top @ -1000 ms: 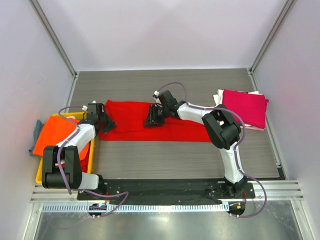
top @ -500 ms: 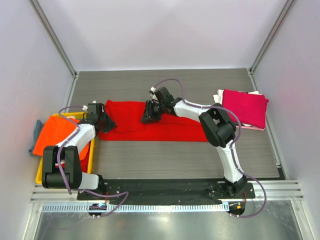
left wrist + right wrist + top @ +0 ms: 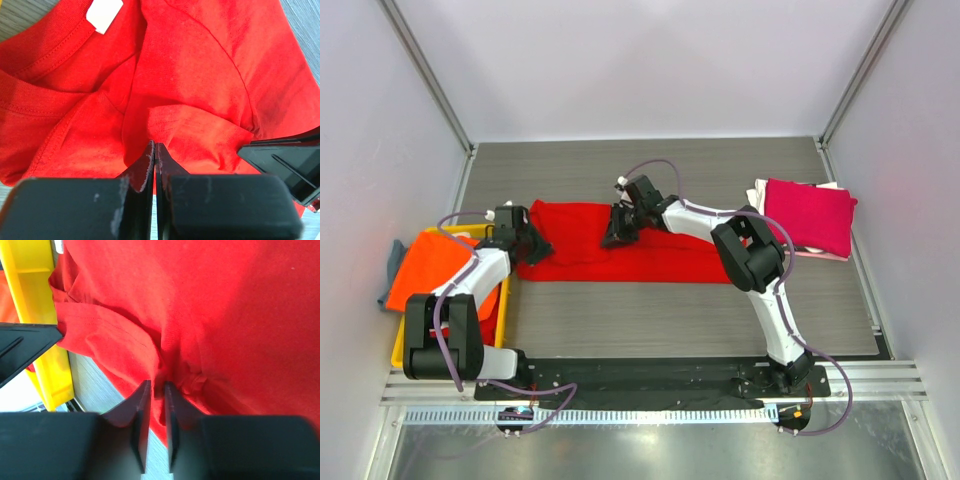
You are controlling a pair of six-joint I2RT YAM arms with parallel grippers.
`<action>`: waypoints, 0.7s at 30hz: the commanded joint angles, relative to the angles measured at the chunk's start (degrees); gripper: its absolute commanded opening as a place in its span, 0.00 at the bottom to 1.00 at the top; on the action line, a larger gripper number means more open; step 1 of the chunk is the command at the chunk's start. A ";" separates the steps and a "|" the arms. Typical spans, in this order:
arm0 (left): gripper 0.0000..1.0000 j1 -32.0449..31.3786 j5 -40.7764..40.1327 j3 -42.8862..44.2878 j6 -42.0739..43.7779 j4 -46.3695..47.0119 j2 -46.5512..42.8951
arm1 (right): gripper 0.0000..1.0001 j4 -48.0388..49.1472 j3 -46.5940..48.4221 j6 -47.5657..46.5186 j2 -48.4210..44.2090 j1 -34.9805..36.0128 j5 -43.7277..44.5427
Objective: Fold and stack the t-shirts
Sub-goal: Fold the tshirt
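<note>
A bright red t-shirt (image 3: 660,255) lies spread across the middle of the table, its round neck and white label (image 3: 104,15) at the left end. My left gripper (image 3: 533,247) is at that left end, shut on a fold of the red fabric (image 3: 155,146). My right gripper (image 3: 613,237) is over the shirt's left half, jaws nearly together with a bunch of red cloth pinched between them (image 3: 157,385). A folded magenta-pink t-shirt (image 3: 810,215) lies on a white one (image 3: 758,190) at the right. An orange t-shirt (image 3: 440,265) lies in the crate.
The yellow plastic crate (image 3: 503,310) stands at the table's left edge, right beside the red shirt's left end; it also shows in the right wrist view (image 3: 37,315). A grey-blue cloth (image 3: 396,255) hangs over its far left side. Walls enclose the table on three sides.
My right gripper has moved left and slightly toward the back, its jaws closing on the red cloth. The left gripper has stayed in place.
</note>
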 commanded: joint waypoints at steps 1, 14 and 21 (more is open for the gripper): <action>0.00 0.20 1.27 -0.16 1.10 1.06 -0.89 | 0.17 0.65 2.44 0.11 -0.12 0.46 -0.64; 0.00 0.20 -1.27 -0.43 1.81 -0.43 -0.89 | 0.01 1.44 -5.72 2.48 -5.83 0.28 -1.79; 0.00 0.20 -1.19 -0.78 2.07 -0.26 -0.45 | 0.01 3.90 -10.39 3.36 -8.82 0.20 -2.66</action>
